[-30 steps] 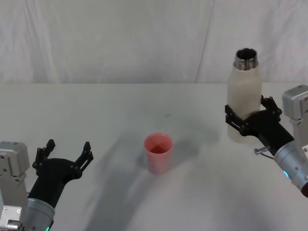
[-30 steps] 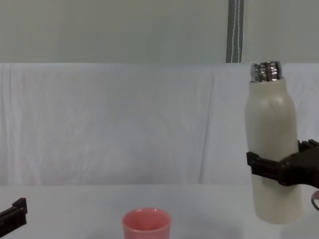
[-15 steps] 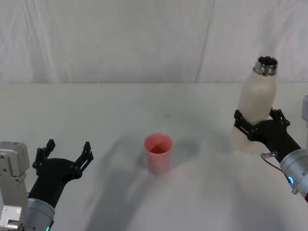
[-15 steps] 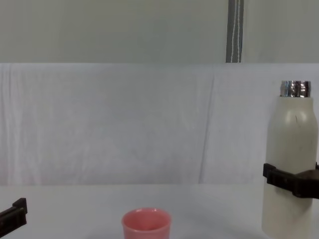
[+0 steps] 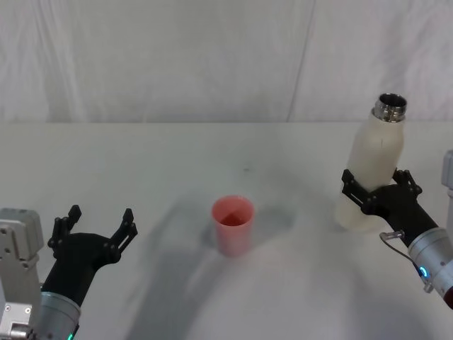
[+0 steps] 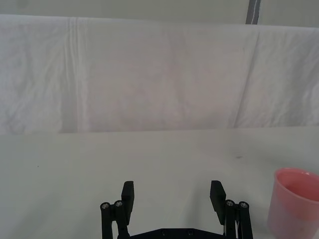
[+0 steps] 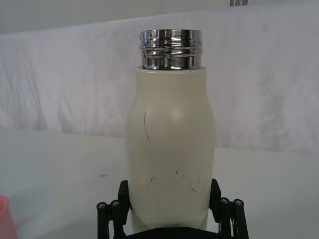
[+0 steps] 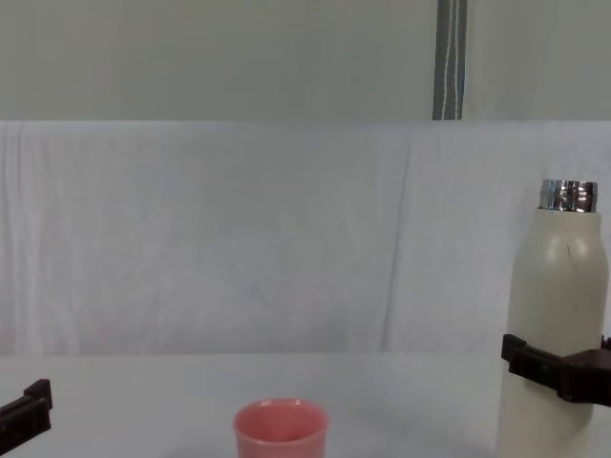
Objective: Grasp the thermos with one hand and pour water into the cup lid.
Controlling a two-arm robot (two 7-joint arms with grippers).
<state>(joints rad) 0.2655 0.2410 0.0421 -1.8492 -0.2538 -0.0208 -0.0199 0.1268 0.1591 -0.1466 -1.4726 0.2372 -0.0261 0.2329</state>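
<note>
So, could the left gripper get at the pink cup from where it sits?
Probably yes. The left gripper is open and low on the table, with bare surface between it and the cup. The right gripper holds the bottle far aside.

No readable text — none anywhere.

Tall cream-white matte thermos (image 8: 554, 315), steel neck, frame right, black right gripper (image 8: 558, 370) clamped round body; small salmon-pink cup lid (image 8: 281, 431) bottom centre.
</note>
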